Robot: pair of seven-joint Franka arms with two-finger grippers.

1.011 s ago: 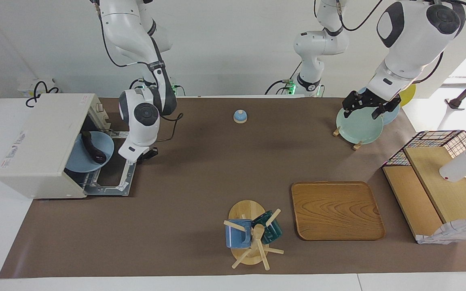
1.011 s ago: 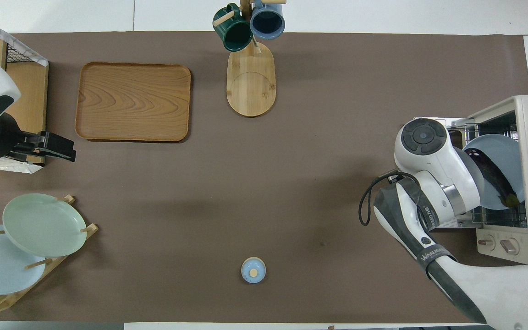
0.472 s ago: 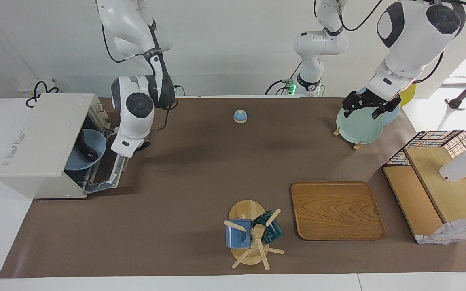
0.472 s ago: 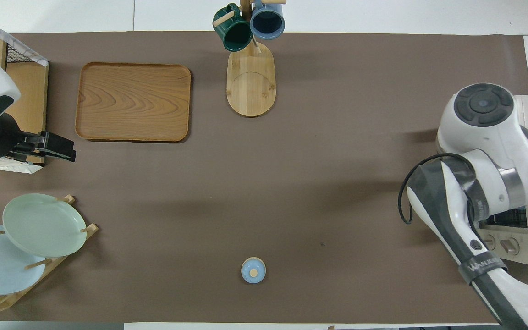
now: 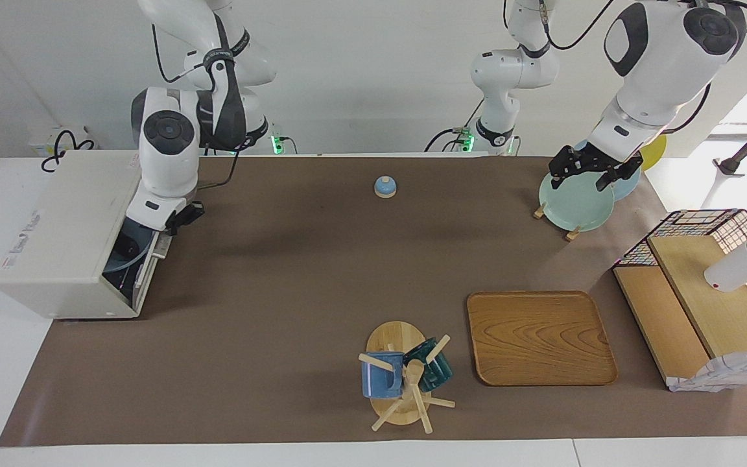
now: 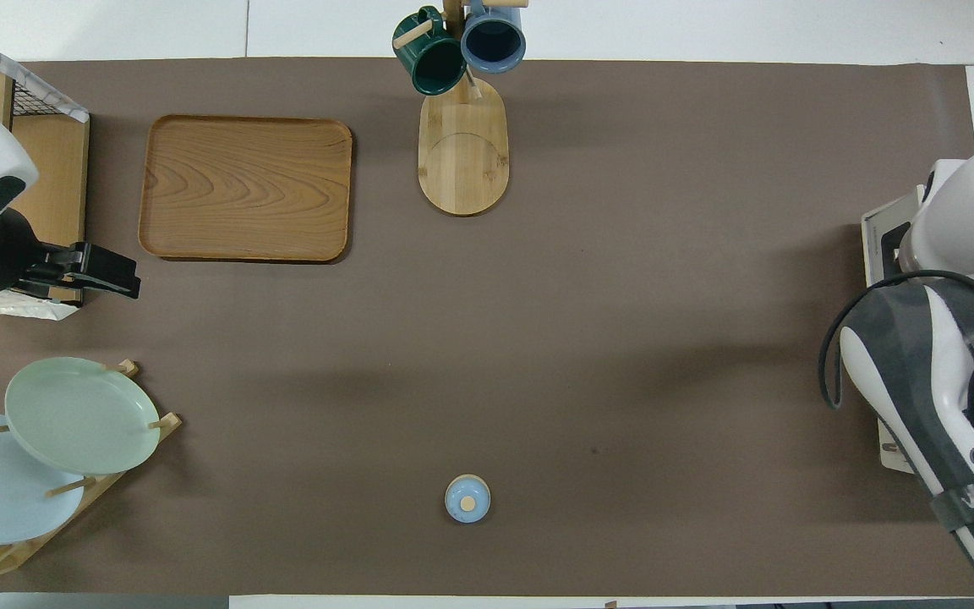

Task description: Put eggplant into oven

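Note:
The cream-white oven [image 5: 69, 220] stands at the right arm's end of the table. Its door [image 5: 146, 269] is tilted almost shut, with a narrow gap left. Through the gap I see the rim of the blue plate [image 5: 120, 264] inside; the eggplant is hidden there. My right gripper [image 5: 181, 217] is at the door's top edge. In the overhead view the right arm covers most of the oven [image 6: 883, 241]. My left gripper [image 5: 584, 172] is open and empty, and waits beside the plate rack [image 5: 571, 198]; it also shows in the overhead view [image 6: 119, 279].
A small blue bell [image 5: 384, 187] sits near the robots. A wooden tray [image 5: 539, 337] and a mug stand [image 5: 403, 376] with two mugs lie farther out. A wire basket with wooden shelves [image 5: 704, 305] stands at the left arm's end.
The right gripper swung the oven door up from flat open to almost shut, and the plate with the eggplant went out of sight inside. The left arm has not moved.

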